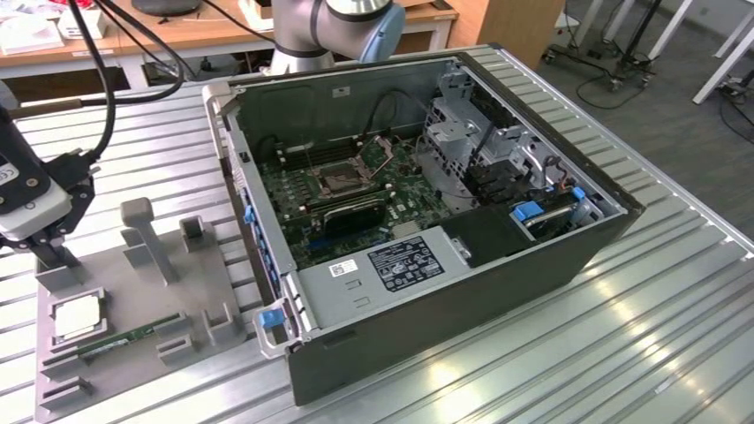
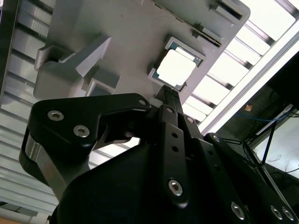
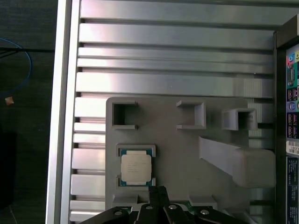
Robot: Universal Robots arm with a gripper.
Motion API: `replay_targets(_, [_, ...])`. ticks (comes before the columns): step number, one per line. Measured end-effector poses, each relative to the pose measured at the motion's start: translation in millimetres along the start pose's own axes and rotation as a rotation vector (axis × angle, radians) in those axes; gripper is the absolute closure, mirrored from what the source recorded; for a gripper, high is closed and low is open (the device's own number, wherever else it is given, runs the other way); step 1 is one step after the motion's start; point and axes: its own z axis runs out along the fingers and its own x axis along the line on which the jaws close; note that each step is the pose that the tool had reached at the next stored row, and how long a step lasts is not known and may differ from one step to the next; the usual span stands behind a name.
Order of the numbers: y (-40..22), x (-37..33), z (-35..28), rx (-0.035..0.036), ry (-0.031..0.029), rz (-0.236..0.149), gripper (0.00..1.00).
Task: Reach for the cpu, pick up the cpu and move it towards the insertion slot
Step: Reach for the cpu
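Cpu (image 1: 78, 315) in fixture (image 1: 118, 296) recess; fixture on table (image 1: 659, 300), exterior view's left of case (image 1: 471, 296).

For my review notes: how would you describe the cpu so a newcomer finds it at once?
Start at the open computer case; to the exterior view's left of it lies a grey fixture plate. The cpu sits in a square recess of that plate: a flat square chip with a pale silvery face, unlike the long narrow green memory stick beside it.

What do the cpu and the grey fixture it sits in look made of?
The cpu: apparently a metal lid, pale with a satin sheen, and a thin greenish board rim. The fixture: matte grey plastic, possibly printed, judging by its dull, uniform surface and blocky walls.
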Motion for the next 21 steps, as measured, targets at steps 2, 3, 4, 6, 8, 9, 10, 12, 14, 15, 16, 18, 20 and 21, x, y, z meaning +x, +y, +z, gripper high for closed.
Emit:
replay_targets(2, [-0.5,0.0,0.0,0.0,0.0,0.0,0.89])
replay_targets(3, [-0.7,0.0,-0.1,0.0,0.0001,0.0,0.89])
replay_targets(4, [-1.0,0.0,-0.1,0.0,0.0001,0.0,0.89])
replay_targets(6, [-1.6,0.1,-0.1,0.0,0.0,0.0,0.89])
replay_targets(8, [-2.2,0.1,-0.1,0.0001,0.0,0.0,0.89])
replay_targets(9, [-2.6,0.1,-0.1,0.0,0.0,0.0,0.89])
replay_targets(10, [-2.9,0.2,-0.1,0.0,0.0,0.0,0.89])
replay_targets(12, [-3.7,0.2,-0.2,0.0,0.0,0.0,0.89])
replay_targets(14, [-4.5,0.3,-0.2,0.0,0.0,0.0,0.89])
replay_targets(15, [-4.9,0.3,-0.2,0.0,0.0,0.0,0.89])
replay_targets(16, [-5.4,0.3,-0.2,0.0,0.0,0.0,0.89])
replay_targets(18, [-6.4,0.4,-0.2,0.0,0.0,0.0,0.89])
replay_targets(20, [-7.3,0.5,-0.3,0.0,0.0001,0.0,0.89])
replay_targets(21, [-7.8,0.5,-0.3,0.0,0.0,0.0,0.89])
